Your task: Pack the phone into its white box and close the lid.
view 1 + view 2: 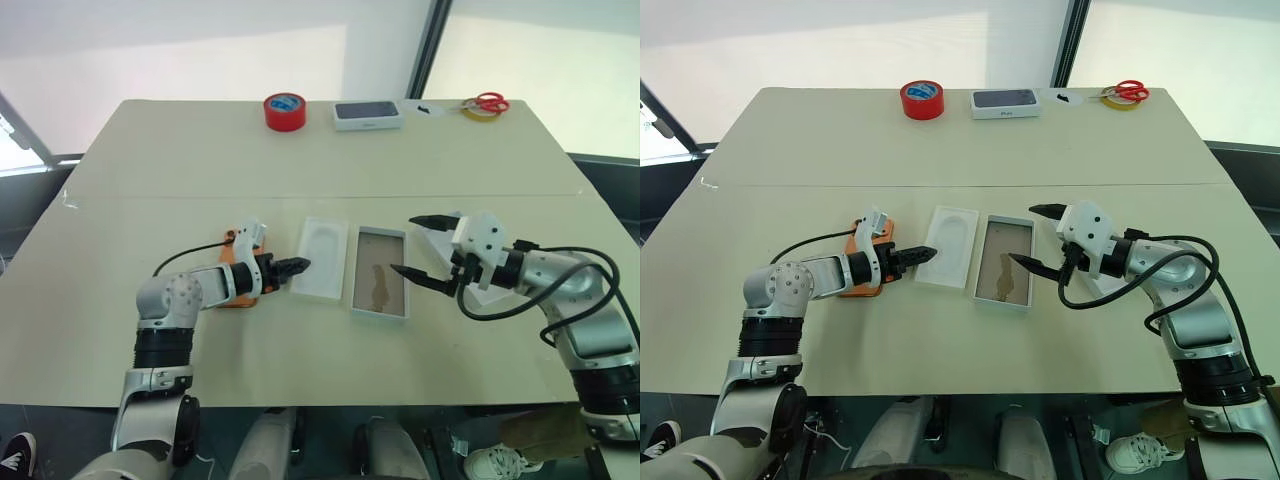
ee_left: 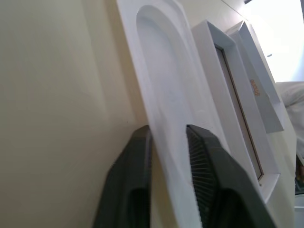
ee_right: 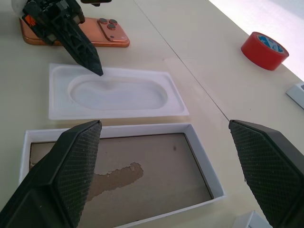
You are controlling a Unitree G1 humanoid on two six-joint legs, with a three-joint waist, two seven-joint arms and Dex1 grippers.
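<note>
Packing has hardly begun: your phone (image 3: 76,32) lies flat on the table (image 1: 300,160) just behind your left gripper (image 1: 296,267), on the side away from the white box (image 1: 380,274). That box sits open with nothing in it, showing only its tan-brown floor with a torn patch.

Between your left gripper and the box lies the thin moulded insert tray (image 1: 322,258), also empty. Your left gripper's fingers (image 2: 204,161) are nearly together, closing on the near edge of that tray, one finger above the rim and one below, as the left wrist view shows. You are about to hold the insert, not the phone.

Your right gripper (image 1: 424,245) hovers just beside the box's far side, jaws spread wide and holding nothing. The lid (image 2: 259,85) rests on the table beyond the box, partly under your right hand, not yet fitted.

By my reading, everything that matters is still ahead: you must deal with the insert, get the phone into the box, then set the lid over it.
</note>
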